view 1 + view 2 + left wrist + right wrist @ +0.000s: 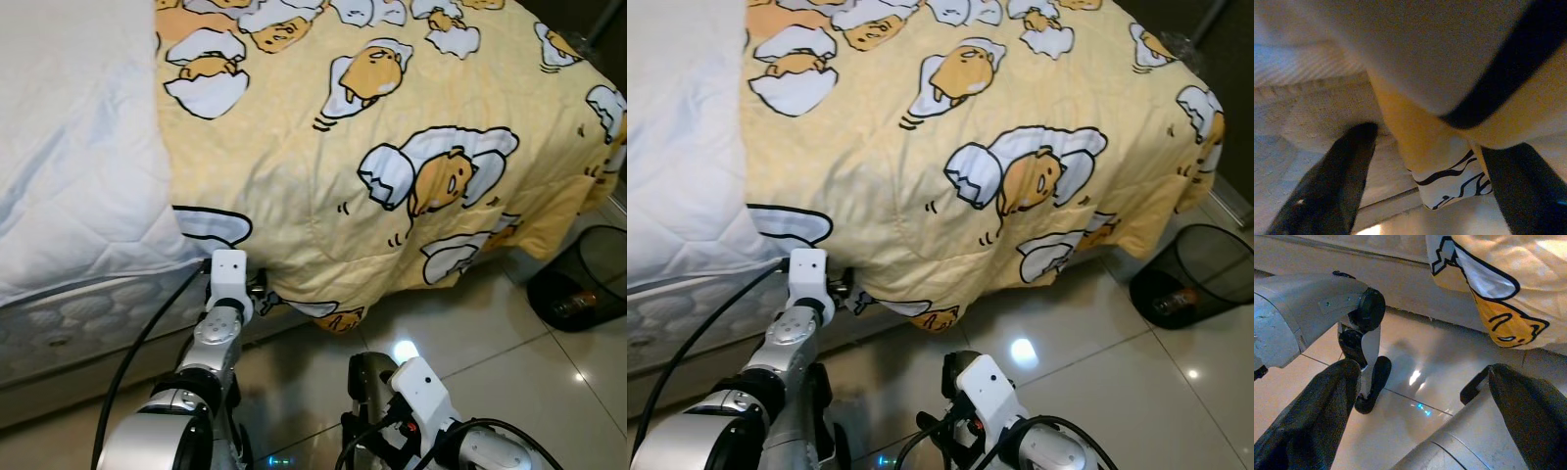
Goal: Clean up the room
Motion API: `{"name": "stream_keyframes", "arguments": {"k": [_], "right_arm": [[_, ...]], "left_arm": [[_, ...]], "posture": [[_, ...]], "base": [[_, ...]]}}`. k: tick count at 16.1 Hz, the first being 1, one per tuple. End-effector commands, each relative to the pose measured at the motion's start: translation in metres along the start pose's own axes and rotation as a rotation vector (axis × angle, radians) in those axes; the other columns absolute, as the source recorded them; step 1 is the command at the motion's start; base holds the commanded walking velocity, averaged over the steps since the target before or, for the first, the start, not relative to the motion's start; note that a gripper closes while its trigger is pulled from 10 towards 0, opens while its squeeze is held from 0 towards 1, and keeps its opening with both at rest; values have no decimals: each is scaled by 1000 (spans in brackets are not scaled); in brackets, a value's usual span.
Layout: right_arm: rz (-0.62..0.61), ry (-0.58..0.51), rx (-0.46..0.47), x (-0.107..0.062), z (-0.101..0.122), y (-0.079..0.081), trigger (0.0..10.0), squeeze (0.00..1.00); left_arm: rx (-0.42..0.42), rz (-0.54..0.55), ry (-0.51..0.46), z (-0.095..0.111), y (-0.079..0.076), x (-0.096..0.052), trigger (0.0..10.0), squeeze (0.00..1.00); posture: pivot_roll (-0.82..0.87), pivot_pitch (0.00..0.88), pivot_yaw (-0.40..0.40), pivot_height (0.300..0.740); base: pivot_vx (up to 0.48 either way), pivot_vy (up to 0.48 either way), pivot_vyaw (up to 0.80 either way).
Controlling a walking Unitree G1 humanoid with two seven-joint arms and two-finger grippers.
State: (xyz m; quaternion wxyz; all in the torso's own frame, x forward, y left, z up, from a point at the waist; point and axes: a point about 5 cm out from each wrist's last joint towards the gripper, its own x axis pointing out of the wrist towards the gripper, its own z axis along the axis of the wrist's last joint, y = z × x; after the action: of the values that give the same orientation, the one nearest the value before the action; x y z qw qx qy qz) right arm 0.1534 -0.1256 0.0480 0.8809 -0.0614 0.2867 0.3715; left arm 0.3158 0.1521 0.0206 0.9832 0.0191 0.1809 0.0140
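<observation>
On the bed's left half lies one white quilted mattress pad (69, 147); beside it one yellow cartoon-print blanket (392, 147) drapes over the edge. At its hanging hem, the left gripper (1425, 166) has its fingers spread around the fabric. Lower right, the right gripper (1420, 396) hangs open above the tiled floor (509, 343). Far right stands one black mesh wastebasket (583, 279).

Silver arms, white wrists, black cables — fingers seemingly black.
</observation>
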Motion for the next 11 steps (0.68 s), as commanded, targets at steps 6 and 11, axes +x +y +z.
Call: {"name": "stream_keyframes", "arguments": {"k": [6,11], "right_arm": [[-16,39,5,-9,-2,-7,10000,0],[-16,66,13,-7,-14,-11,10000,0]], "left_arm": [[-10,-91,-5,-4,-8,-2,0,0],[45,-164,12,-15,-14,-8,0,0]], "posture": [[-266,176,-79,596],[-260,166,-79,596]], "base": [[0,0,0],[0,0,0]]}}
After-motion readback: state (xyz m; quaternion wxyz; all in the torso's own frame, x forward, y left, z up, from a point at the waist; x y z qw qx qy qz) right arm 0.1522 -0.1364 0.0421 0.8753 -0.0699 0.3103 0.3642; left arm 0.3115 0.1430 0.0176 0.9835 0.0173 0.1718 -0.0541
